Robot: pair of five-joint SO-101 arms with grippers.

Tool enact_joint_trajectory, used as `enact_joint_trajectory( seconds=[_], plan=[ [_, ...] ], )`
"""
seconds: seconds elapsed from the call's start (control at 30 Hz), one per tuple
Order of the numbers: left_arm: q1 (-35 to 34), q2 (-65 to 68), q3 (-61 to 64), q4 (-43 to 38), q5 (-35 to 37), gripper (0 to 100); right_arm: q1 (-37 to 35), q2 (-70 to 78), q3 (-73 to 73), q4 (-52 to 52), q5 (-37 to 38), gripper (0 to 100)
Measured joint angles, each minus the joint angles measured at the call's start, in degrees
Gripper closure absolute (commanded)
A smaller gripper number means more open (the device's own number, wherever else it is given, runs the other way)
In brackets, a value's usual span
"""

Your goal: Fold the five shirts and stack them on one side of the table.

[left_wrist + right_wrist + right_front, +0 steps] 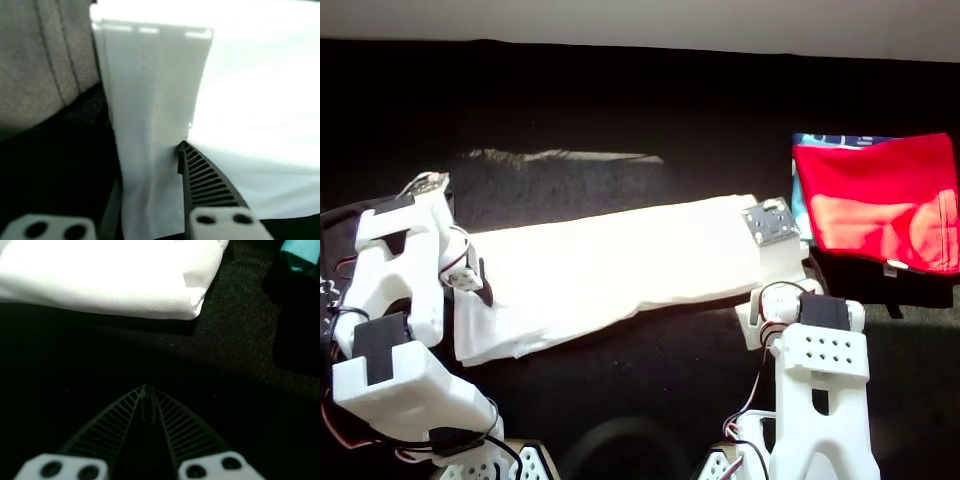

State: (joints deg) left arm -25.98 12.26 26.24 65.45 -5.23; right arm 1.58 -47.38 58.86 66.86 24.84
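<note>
"Between the tips of the left pincer point(150, 162) is one end of the white shirt point(620, 262), not yet pinched. What about the other arm?"

"The right pincer point(145, 390) is pressed together with nothing in it, just above the dark counter point(225, 340), near the shirt's other end."

"So which step is this?"

"I think the long white shirt is half folded. Next it needs folding end to end, then a lift onto the red shirt point(880, 200) at the counter's side."

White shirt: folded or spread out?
Partly folded: the white shirt lies as a long, narrow, layered strip across the black table.
</note>
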Motion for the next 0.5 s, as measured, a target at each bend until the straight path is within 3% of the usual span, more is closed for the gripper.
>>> enact_joint_trajectory(
  seconds=[0.27, 0.5],
  plan=[
    [-0.4, 0.4, -1.8, 2.4, -2.0, 99, 8.9, -6.9, 2.9, 1.2, 0.4, 99.1],
    [-4.7, 0.7, -7.7, 12.4, -6.3, 99, 12.7, -16.9, 17.5, -1.1, 7.1, 99.1]
  ],
)
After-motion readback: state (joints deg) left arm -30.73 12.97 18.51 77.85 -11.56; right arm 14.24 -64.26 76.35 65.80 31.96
